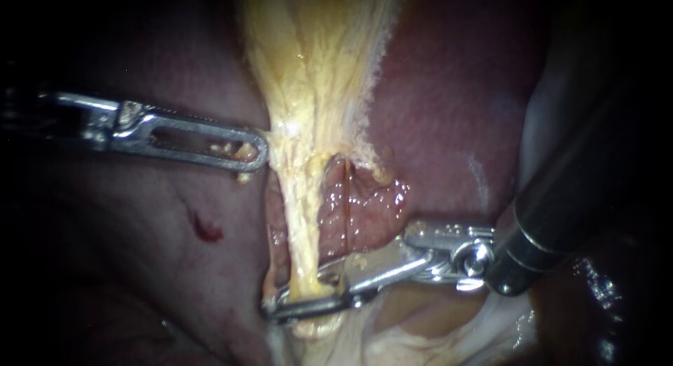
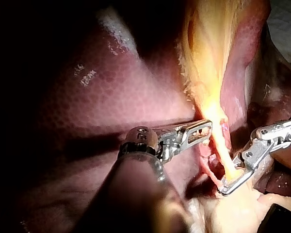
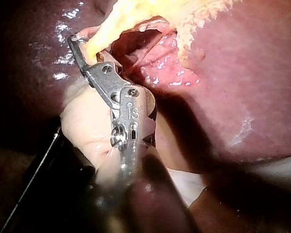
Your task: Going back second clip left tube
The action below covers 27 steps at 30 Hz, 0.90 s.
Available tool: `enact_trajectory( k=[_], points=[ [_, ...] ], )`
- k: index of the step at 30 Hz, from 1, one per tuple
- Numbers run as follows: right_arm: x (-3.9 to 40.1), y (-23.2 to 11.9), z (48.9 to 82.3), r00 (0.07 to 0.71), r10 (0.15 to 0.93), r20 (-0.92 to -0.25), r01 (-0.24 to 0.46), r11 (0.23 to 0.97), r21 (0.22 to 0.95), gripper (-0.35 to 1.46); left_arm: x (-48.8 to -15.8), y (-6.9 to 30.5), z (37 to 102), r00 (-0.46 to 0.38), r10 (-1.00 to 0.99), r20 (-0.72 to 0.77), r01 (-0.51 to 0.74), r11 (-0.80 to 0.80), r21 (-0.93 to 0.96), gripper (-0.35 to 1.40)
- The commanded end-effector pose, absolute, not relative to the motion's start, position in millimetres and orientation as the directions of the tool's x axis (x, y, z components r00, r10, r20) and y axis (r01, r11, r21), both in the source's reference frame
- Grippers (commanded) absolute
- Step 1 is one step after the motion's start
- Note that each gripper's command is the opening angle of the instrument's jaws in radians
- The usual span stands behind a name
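Note:
The yellow gallbladder [image 1: 315,50] narrows downward into two strands: a pale yellow left tube [image 1: 303,219] and a thin reddish right tube [image 1: 347,205]. My left instrument [image 1: 254,154] comes in flat from the left. Its slotted jaws lie together on the edge of the gallbladder's narrow neck. My right instrument [image 1: 289,299] reaches in from the right, and its jaws close round the low end of the left tube. In the right wrist view the left tube [image 3: 104,31] sits between the jaws [image 3: 86,48]. The left wrist view shows both instruments [image 2: 203,128] [image 2: 228,187] on the same strand.
Dark red liver [image 1: 456,113] surrounds the field, with a small blood spot [image 1: 208,229] below my left instrument. Moist pink tissue [image 1: 371,201] lies behind the tubes. Pale whitish tissue [image 1: 434,331] sits under my right instrument's wrist. Its dark shaft [image 1: 568,212] fills the right side.

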<state>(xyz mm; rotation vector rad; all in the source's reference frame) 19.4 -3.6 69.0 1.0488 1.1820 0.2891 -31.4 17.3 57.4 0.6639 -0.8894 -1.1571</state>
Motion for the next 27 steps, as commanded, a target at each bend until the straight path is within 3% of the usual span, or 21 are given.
enact_trajectory(
  k=[1, 8, 9, 12, 15, 27],
  points=[
    [19.4, -3.6, 69.0, 0.406, 0.678, -0.613, 0.317, 0.525, 0.79, -0.35, -31.3, 17.3, 57.4, 0.145, -0.959, 0.246, 0.485, 0.285, 0.827, -0.35],
    [19.5, -3.6, 69.0, 0.396, 0.666, -0.632, 0.326, 0.542, 0.775, -0.3, -31.3, 17.3, 57.4, 0.145, -0.959, 0.246, 0.485, 0.285, 0.827, -0.35],
    [19.5, -3.6, 69.1, 0.387, 0.649, -0.655, 0.338, 0.561, 0.755, -0.23, -31.3, 17.3, 57.4, 0.145, -0.959, 0.246, 0.485, 0.285, 0.827, -0.35],
    [19.7, -3.5, 69.2, 0.375, 0.633, -0.677, 0.349, 0.58, 0.736, 0.2, -31.3, 17.3, 57.4, 0.145, -0.959, 0.246, 0.485, 0.285, 0.827, -0.35],
    [20.0, -3.4, 69.4, 0.363, 0.639, -0.678, 0.301, 0.608, 0.735, 0.44, -31.3, 17.3, 57.4, 0.145, -0.959, 0.246, 0.485, 0.285, 0.827, -0.35],
    [20.1, -3.0, 70.2, 0.325, 0.621, -0.713, 0.246, 0.673, 0.698, 0.5, -31.3, 17.3, 57.4, 0.145, -0.959, 0.246, 0.485, 0.285, 0.827, -0.35]
  ],
)
